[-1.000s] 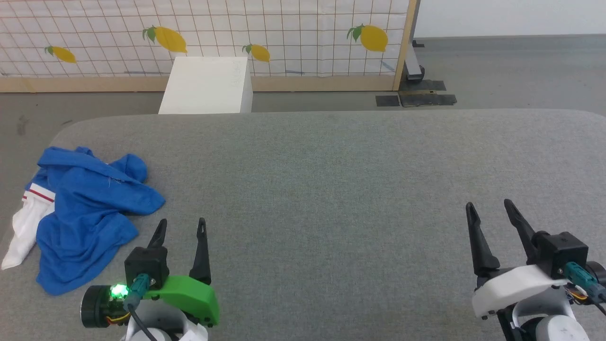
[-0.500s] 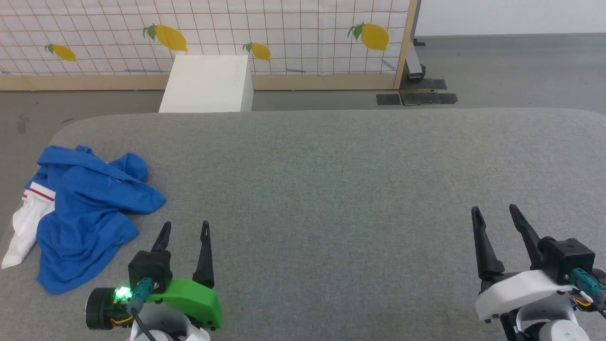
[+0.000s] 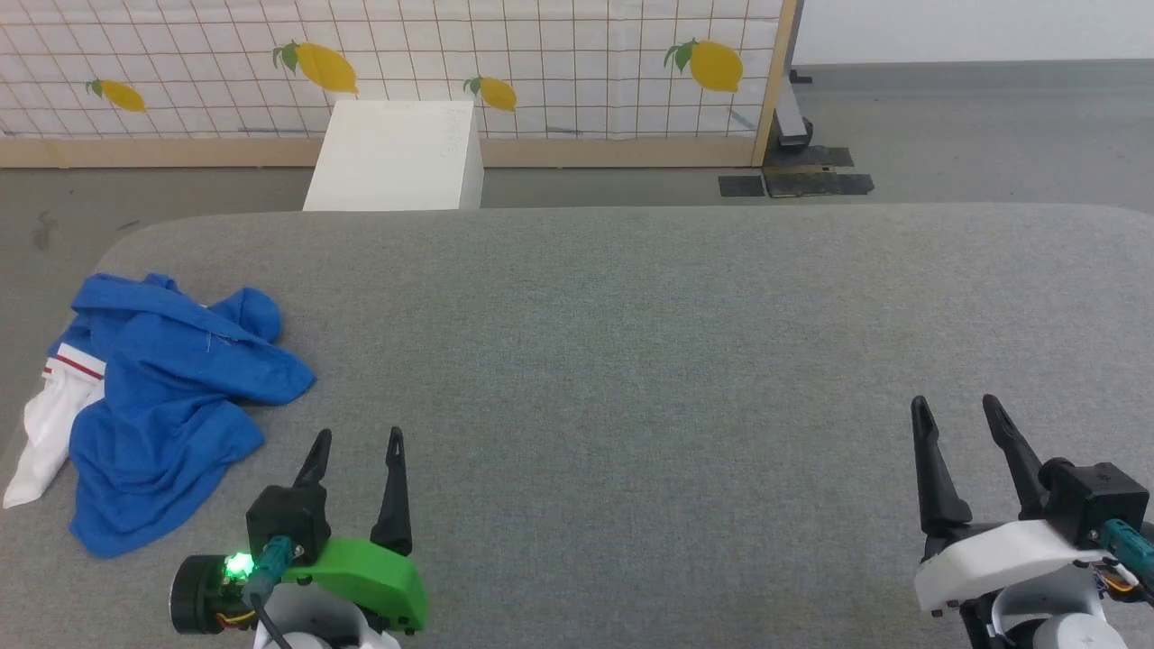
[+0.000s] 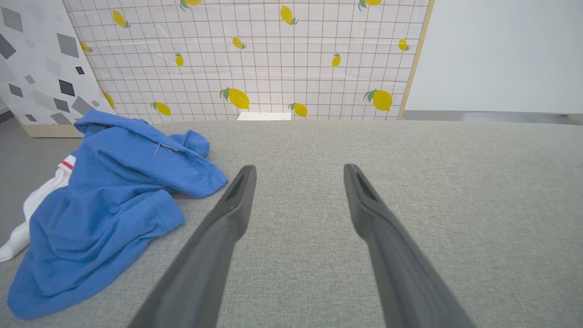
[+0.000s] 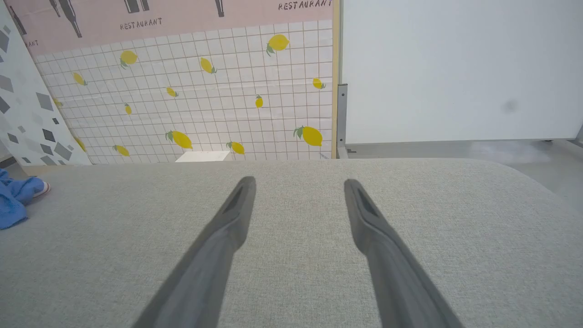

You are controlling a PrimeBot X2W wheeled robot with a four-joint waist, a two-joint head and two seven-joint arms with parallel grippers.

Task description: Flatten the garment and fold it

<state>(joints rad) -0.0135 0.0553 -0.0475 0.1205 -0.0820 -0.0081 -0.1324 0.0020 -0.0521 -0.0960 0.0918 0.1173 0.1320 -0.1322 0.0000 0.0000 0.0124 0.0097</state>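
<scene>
Wide open at the left pincer: two long dark fingers spread apart, nothing between them, over the grey woven-fabric tabletop. Green shell and a lit green lamp just behind the fingers.

Ahead of that pincer and off to its left, the crumpled royal-blue jersey with a white sleeve and red-and-white striped trim, heaped near the tabletop's left edge, neither flattened nor folded. Nearest blue fold close beside the left finger in the left wrist view, apart from it, not touching. White sleeve on the side of the heap away from the pincer, right at the tabletop's edge.

Likewise wide open at the right pincer: white-shelled, fingers parted, gripping nothing, over bare grey fabric. Well apart from the left pincer, with the jersey far off to its left, no more than a blue scrap at the left margin of the right wrist view.

Farther ahead of both pincers, past the tabletop's rounded far edge, a plain white box on the grey floor. Behind the box, a white grid-patterned panel printed with yellow lemons, framed in pale wood. Ahead of the right pincer and somewhat to its left, flat black plates on the floor at the foot of the frame's upright post.
</scene>
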